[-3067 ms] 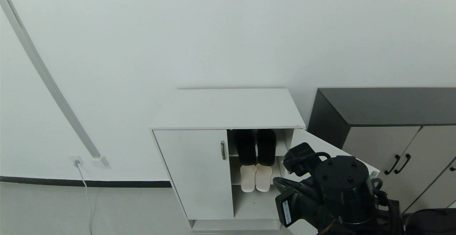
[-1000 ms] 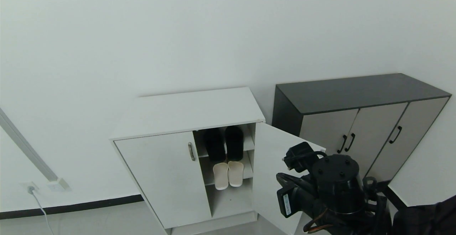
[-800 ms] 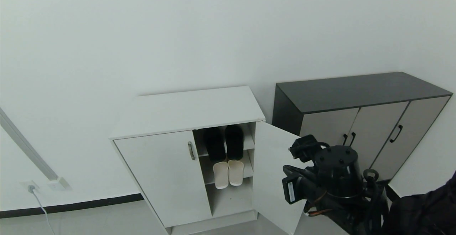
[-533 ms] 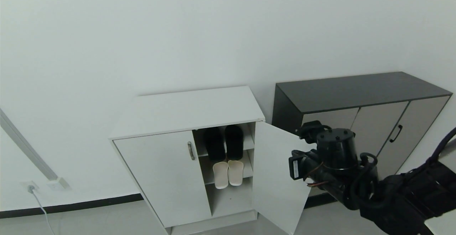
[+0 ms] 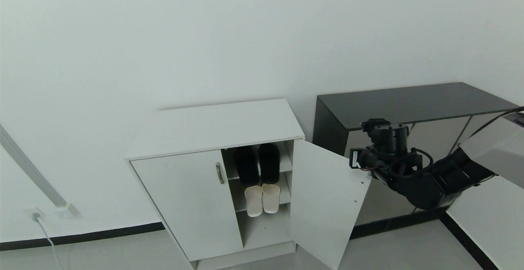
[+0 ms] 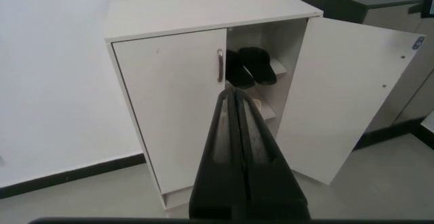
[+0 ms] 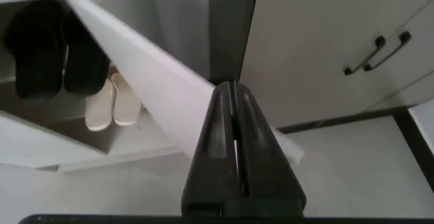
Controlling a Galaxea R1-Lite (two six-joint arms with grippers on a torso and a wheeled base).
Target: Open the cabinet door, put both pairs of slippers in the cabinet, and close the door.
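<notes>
Right claw [image 7: 234,87], closed and empty, arm outstretched at the swung-out cabinet door [image 5: 327,196] edge; black slippers [image 5: 258,163] shelved above white slippers [image 5: 262,199]; left claw [image 6: 234,94] likewise closed.

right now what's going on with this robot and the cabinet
Both pairs of slippers are in the white cabinet: the black slippers one level above the white slippers. The right door stands open. The robot's right hand, closed and empty, is at the door's outer side, so only closing remains.
</notes>
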